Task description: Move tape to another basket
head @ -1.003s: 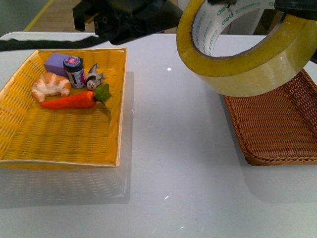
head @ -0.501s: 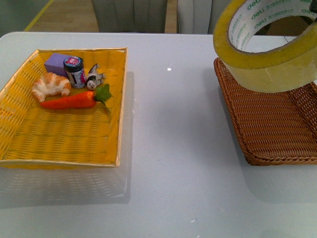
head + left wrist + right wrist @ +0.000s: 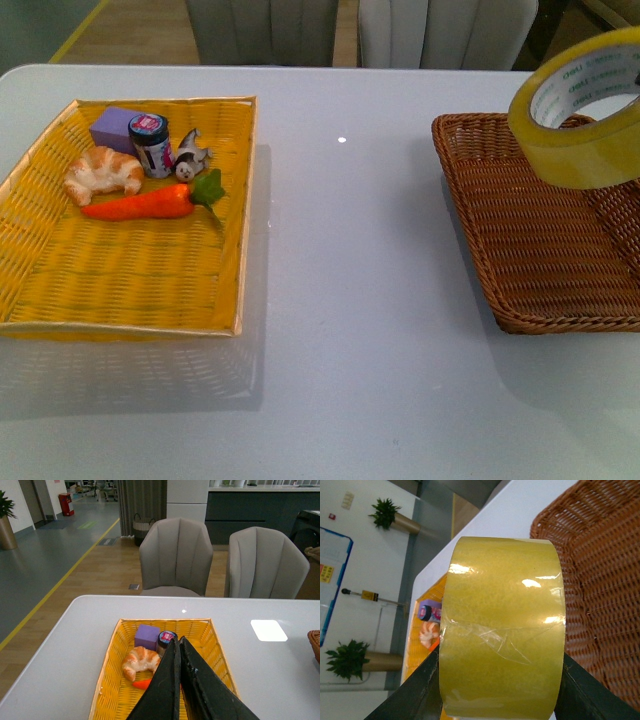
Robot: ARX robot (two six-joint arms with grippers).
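The tape, a wide yellowish roll with a white core and green print, hangs in the air above the far part of the dark brown wicker basket at the right of the table. In the right wrist view the tape fills the middle of the frame. My right gripper is shut on it, one black finger on each flat side, with the basket beyond. The gripper itself does not show in the front view. My left gripper is shut and empty, high above the yellow tray.
The bright yellow woven tray at the left holds a croissant, a carrot, a purple block, a small jar and a small figure. White table lies between the trays. Two grey chairs stand behind the table.
The tape has moved right and away from the camera, from over the table's middle to above the brown basket. The left arm, seen at the top a second ago, has left the front view.
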